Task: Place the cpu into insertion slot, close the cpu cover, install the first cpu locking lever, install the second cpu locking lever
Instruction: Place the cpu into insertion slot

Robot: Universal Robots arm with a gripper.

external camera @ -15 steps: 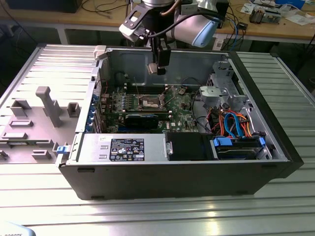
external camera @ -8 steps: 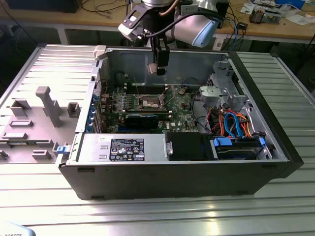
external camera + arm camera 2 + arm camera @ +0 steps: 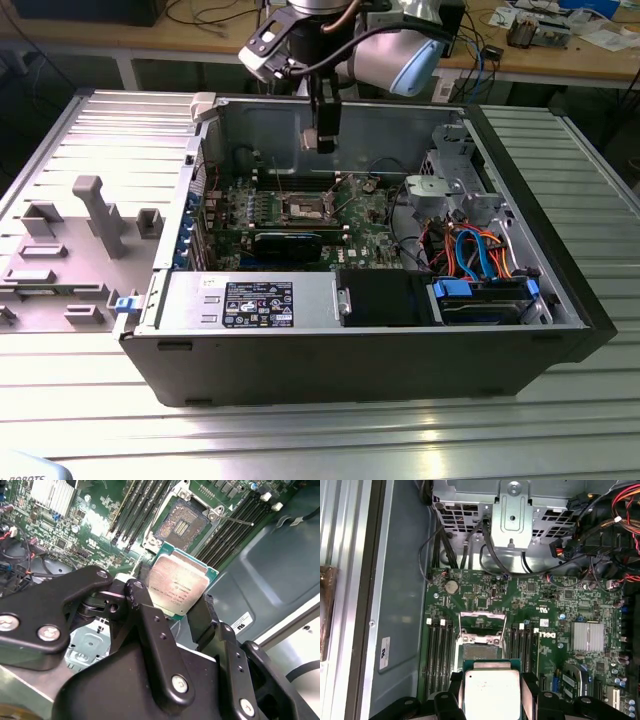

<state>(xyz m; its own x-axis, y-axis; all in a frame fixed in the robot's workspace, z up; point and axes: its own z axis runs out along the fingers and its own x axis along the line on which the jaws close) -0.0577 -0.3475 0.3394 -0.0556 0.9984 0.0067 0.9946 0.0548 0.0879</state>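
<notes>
My gripper (image 3: 325, 143) hangs inside the open computer case, above the green board, shut on the cpu. In both wrist views the cpu (image 3: 179, 586) (image 3: 491, 692) shows as a flat silver-grey square clamped by its edges between the two black fingers (image 3: 142, 605). The insertion slot (image 3: 182, 524) (image 3: 481, 652) (image 3: 305, 208) lies open below and just ahead of the cpu, its dark contact field bare. The cpu cover (image 3: 482, 621) stands swung up at the slot's far side. A thin wire lever (image 3: 239, 520) sticks out beside the slot.
Long memory slots (image 3: 440, 650) flank the socket on both sides. A finned heatsink (image 3: 587, 636), a black card (image 3: 288, 243), a metal drive cage (image 3: 450, 185) and bundles of cables (image 3: 480, 255) crowd the case. A grey fixture (image 3: 95, 215) sits on the table at the exterior view's left.
</notes>
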